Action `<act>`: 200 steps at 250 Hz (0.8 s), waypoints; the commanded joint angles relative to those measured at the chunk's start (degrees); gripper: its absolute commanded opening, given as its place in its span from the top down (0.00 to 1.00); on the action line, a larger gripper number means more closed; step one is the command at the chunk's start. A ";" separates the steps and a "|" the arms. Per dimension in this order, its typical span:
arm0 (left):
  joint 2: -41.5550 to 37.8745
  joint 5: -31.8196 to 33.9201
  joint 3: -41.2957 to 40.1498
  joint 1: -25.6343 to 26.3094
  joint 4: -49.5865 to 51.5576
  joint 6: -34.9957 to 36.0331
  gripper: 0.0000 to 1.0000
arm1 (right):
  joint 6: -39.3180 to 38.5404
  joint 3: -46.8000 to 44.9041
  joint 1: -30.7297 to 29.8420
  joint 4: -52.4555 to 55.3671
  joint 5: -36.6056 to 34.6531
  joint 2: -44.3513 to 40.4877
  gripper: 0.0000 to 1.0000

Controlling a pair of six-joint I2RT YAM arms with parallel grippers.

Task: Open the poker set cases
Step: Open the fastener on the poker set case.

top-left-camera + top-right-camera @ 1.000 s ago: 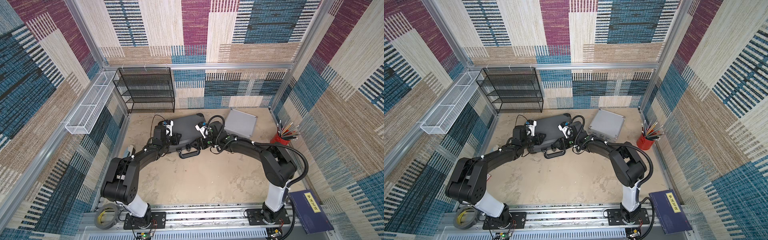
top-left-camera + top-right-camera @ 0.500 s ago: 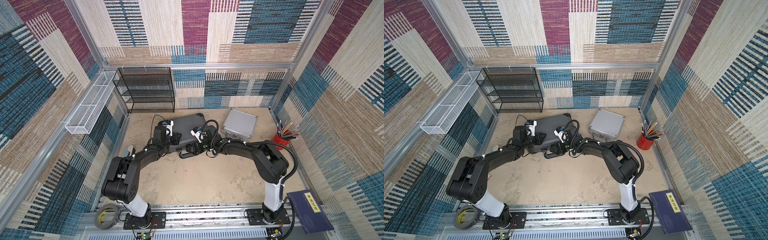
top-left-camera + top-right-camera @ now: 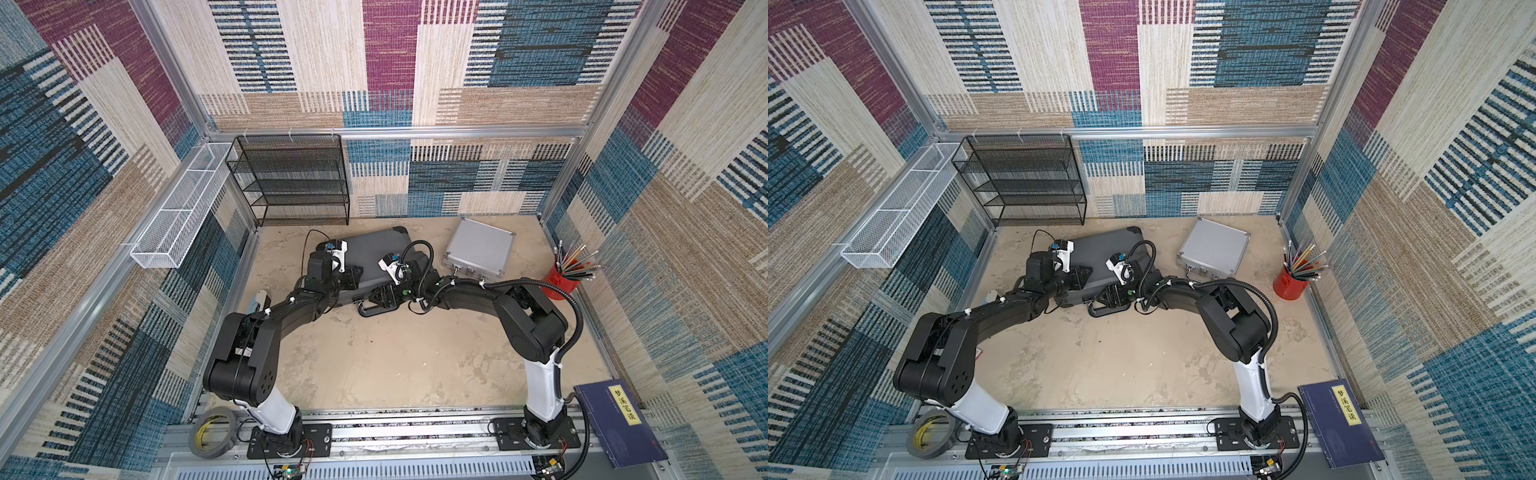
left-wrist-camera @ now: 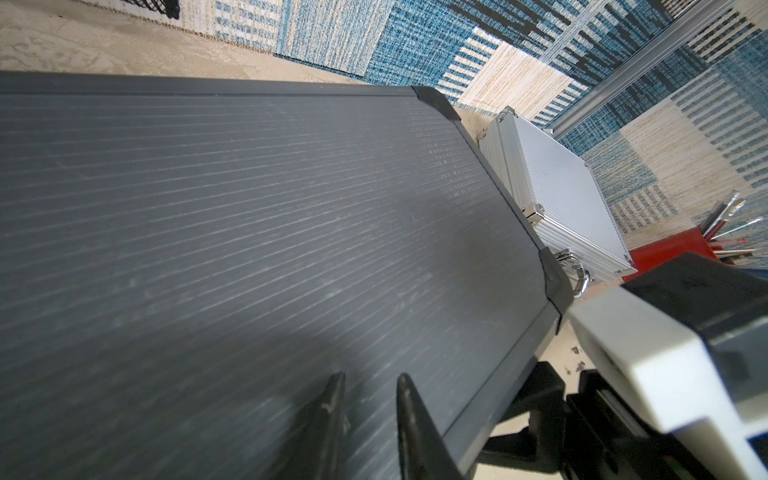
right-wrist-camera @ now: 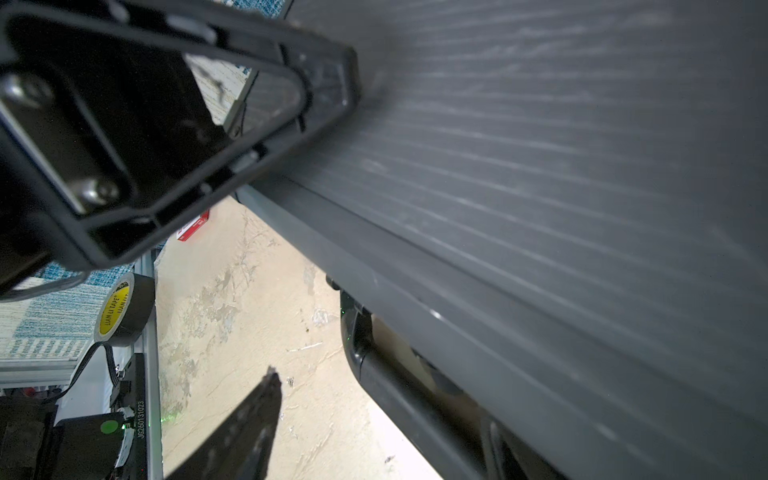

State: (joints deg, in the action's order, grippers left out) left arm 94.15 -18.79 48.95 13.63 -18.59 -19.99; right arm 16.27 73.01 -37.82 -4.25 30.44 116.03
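Dark grey, ribbed, with black corners: the large case (image 3: 376, 249). Lies flat and closed on the sandy table (image 3: 395, 365), toward the back, near the black mesh rack (image 3: 291, 178). Runs with its long axis from left to right, with the right end turned a little toward the back wall. Points its black handle (image 5: 357, 349) toward the robot bases.

Just to its right, close beside, the smaller silver case (image 3: 478, 247). Also lies flat and closed, a little rotated on the table, with latches and a metal handle on the near edge. Looks almost square, so no clear long axis.

On the lid of the large case, near the front edge and toward the left end, the left gripper (image 4: 368, 378). Shows two fingers (image 4: 328, 415) close together, with only a narrow gap and nothing between them.

At the black handle, the right gripper (image 3: 380, 297). Stands with jaws wide apart. In the wrist view shows only one finger (image 5: 266, 399) clearly, over the bare table, beside the handle and apart from it. Cannot tell the place of the other one.
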 commanded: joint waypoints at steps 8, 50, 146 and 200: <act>1.10 0.59 -0.78 0.04 14.22 -1.28 0.74 | 0.48 0.92 -0.03 -3.35 0.55 1.07 0.24; 0.95 0.59 -0.79 0.06 14.41 -1.21 0.75 | 0.65 1.16 -0.05 -3.99 0.72 1.75 0.24; 1.28 0.24 -0.71 0.08 14.44 -1.28 0.76 | -1.28 1.40 -0.14 -2.45 -1.18 1.16 0.24; 1.78 -0.11 -0.43 0.08 14.45 -1.33 0.76 | -5.36 2.72 -0.34 -0.79 -5.02 1.99 0.22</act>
State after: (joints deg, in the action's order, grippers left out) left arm 94.78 -19.31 49.21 13.63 -18.74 -20.01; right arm 14.85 74.00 -37.95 -3.03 29.50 117.73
